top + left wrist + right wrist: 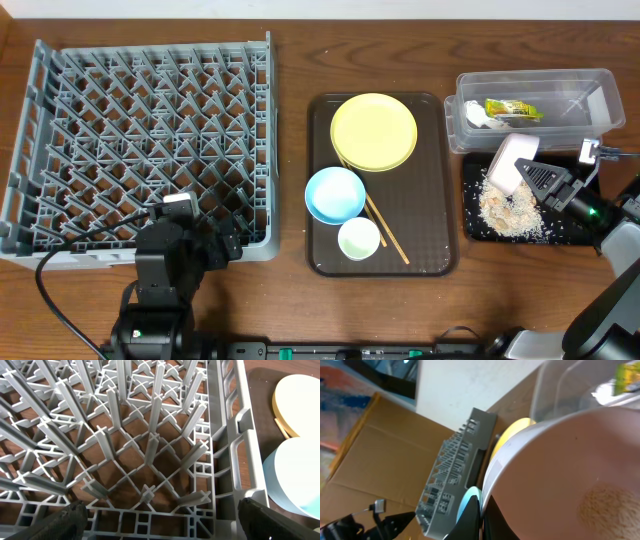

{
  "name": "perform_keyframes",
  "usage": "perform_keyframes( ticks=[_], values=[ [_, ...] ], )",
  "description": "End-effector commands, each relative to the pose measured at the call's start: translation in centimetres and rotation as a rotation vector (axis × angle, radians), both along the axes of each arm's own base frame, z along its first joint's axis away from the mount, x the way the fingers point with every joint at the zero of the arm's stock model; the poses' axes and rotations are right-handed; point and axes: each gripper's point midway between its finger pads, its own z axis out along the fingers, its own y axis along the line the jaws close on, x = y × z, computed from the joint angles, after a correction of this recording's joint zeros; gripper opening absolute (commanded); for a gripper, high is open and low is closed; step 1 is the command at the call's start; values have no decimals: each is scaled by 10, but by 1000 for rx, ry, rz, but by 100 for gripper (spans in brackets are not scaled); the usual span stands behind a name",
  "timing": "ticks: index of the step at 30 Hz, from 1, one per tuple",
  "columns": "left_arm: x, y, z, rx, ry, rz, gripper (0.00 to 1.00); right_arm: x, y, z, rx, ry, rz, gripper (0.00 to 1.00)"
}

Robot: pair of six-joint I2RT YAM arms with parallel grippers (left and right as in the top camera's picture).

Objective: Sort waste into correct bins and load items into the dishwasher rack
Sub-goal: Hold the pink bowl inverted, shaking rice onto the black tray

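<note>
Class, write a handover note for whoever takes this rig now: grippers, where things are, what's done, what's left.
Left gripper open, empty, at the rack's near corner.
Right gripper shut on the white bowl, tilted over the black tray; some crumbs inside.
Done: wrapper and scrap in the tub, crumbs on the black tray.
Left: load all dishes; plate, blue bowl, cup, chopsticks sit on the brown tray.
</note>
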Motion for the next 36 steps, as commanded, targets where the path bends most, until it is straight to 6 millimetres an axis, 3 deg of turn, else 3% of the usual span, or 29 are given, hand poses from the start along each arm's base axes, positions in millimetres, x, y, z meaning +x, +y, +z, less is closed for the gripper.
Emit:
perform_keyframes(
  ticks=[1,6,9,12,15,18,32,34,36],
  values=[
    [3,1,9,6,-23,-3,98,-6,-1,11,9,-98,32,1],
    [3,1,9,7,-23,-3,98,-6,-1,13,10,-118,41,2],
    [3,1,9,6,-23,-3,98,2,-10,-6,6,42,-43,1],
    [3,1,9,6,-23,-3,98,-7,0,16,15,-131,49,1],
    [3,1,9,7,-23,-3,98,1,-9,0,26,19,-27,1],
    [3,1,9,6,-23,-3,98,-4,-1,18,33,-107,50,1],
    [3,1,9,6,-23,-3,98,5,-10,3,35,31,-30,1],
    [3,1,9,6,-23,-3,98,-2,-2,17,34,-92,43,1],
    [3,1,9,6,-23,-3,98,1,-5,13,31,-53,19,1]
  ],
)
